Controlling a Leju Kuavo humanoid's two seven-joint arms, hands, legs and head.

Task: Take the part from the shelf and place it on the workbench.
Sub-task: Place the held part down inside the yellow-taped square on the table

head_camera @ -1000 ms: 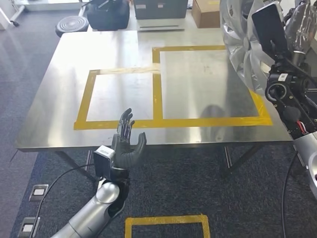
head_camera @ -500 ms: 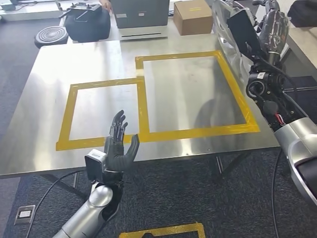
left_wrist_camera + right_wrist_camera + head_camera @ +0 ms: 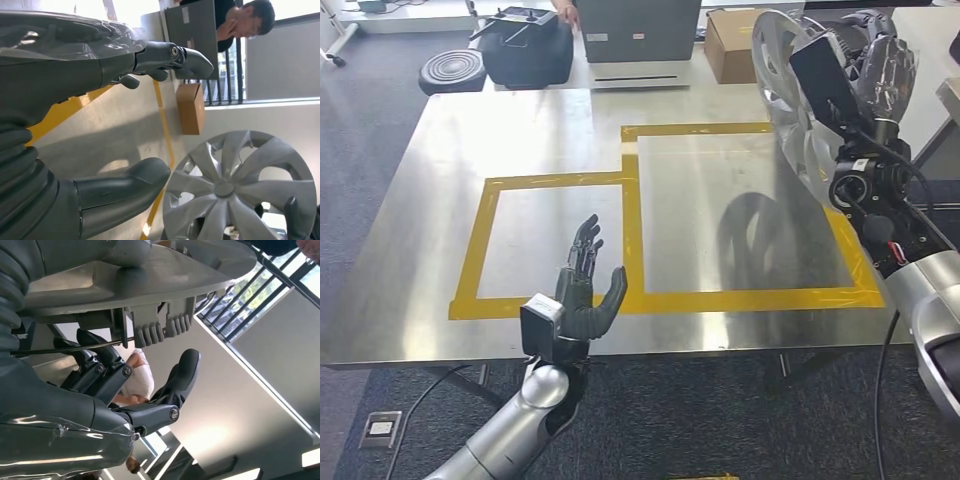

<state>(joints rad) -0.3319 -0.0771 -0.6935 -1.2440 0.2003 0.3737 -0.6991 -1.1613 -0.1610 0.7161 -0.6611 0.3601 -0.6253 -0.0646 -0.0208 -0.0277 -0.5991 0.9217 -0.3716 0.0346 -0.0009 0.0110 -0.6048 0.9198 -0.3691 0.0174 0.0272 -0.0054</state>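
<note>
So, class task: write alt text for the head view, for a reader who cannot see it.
The robot's right hand holds a silver wheel cover above the right side of a steel workbench marked with two yellow tape rectangles. Its left hand, holding nothing, is raised with fingers apart at the near edge.

1. A cardboard box [image 3: 728,42] sits on a white table beyond the far edge of the workbench, just right of a grey cabinet [image 3: 637,30].
2. A black bag [image 3: 525,48] lies left of that cabinet, with a round black ribbed disc [image 3: 453,70] beside it.
3. A floor socket plate [image 3: 380,428] sits in the dark carpet [image 3: 712,410].
4. A person [image 3: 241,20] sits behind the cabinet.
</note>
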